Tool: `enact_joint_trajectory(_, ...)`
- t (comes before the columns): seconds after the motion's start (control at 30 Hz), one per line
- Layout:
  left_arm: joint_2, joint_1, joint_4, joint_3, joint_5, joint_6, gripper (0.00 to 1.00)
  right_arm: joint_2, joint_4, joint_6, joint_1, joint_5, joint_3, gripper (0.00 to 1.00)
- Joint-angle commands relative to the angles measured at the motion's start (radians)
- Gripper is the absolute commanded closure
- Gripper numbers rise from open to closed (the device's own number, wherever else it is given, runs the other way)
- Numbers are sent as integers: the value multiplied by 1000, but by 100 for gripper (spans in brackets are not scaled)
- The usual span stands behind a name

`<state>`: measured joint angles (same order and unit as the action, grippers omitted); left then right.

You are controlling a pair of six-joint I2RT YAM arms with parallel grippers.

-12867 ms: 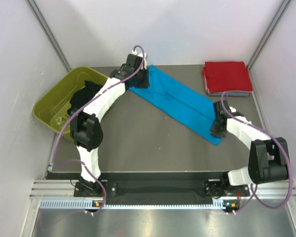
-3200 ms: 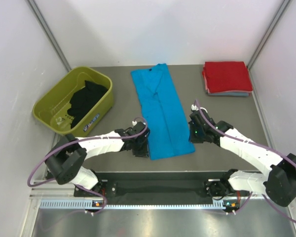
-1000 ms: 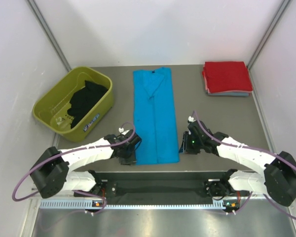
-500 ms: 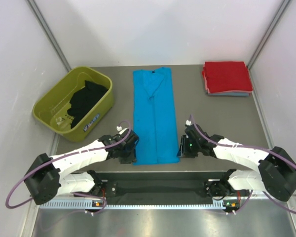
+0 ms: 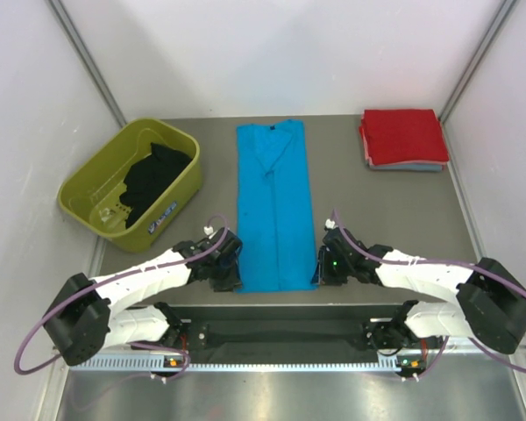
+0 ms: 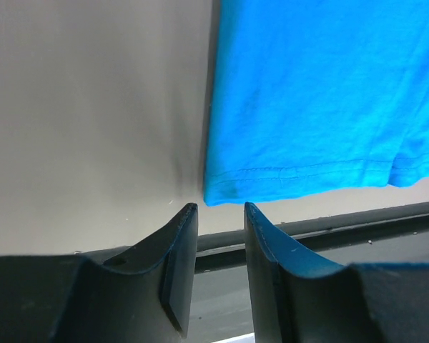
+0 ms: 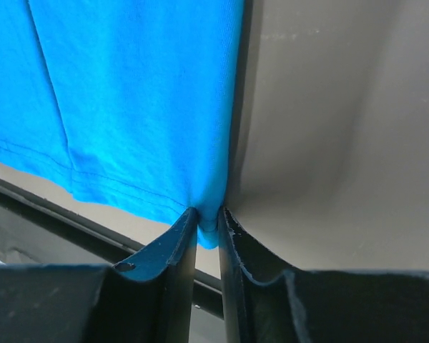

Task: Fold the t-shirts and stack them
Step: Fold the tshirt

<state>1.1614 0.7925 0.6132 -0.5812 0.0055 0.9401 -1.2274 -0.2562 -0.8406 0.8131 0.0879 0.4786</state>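
Middle of the overhead view: the turquoise t-shirt lies flat as a long strip on the bench. Collar is toward the top of the frame and the hem is at the near edge, between my two arms.
Left fingers: apart with nothing between them, tips just short of the lower-left hem corner, so no grip there yet.
Right fingers: still slightly open around the lower-right hem corner, cloth bunched between the tips.
Step in hand: pretty sure it's grabbing both hem corners to fold the hem up to the collar.
How I'd do it: nudge the left in until the corner sits well inside the tips and catch every layer. Then lift both corners level and together so the strip doesn't skew.
Upper right: red t-shirt folded on a grey-blue t-shirt, probably the stack to add to.
Left side: olive tub holding the black t-shirt.
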Motion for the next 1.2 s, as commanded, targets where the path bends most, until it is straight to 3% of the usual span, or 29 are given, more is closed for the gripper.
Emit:
enact_joint_trajectory(0.0, -2, -7, -21, 6, 22, -1, 62, 5, -18, -21, 24, -39, -5, 80)
enact_joint_trajectory(0.67, 27, -7, -56, 49, 24, 9, 62, 54, -81, -43, 58, -76, -8, 75)
enact_joint_trajectory(1.17, 0, -16, -26, 3, 8, 11, 58, 35, -11, -48, 81, -62, -28, 100)
